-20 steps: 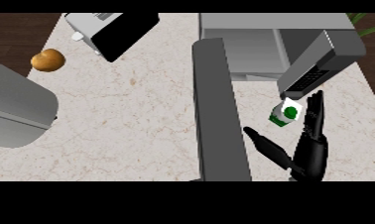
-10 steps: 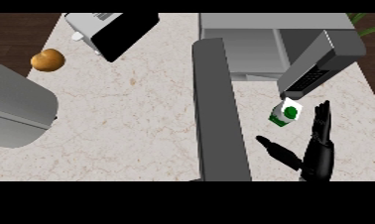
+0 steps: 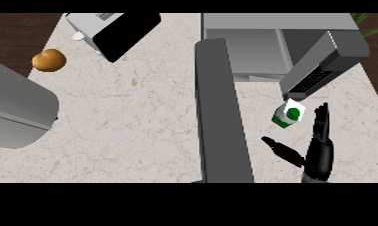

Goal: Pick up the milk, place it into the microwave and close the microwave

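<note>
Since the earlier frame, the right hand (image 3: 319, 156) has withdrawn toward the lower edge, fingers straight and open. The milk (image 3: 289, 114) stands on the table (image 3: 133, 120) just ahead-left of its fingertips, untouched, below the microwave (image 3: 258, 45). Left hand: not visible. Microwave interior is hard to read.

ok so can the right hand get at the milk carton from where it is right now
Probably yes. The right hand is open just below the milk carton, thumb to one side and fingers to the other, with nothing between them on the counter.
</note>
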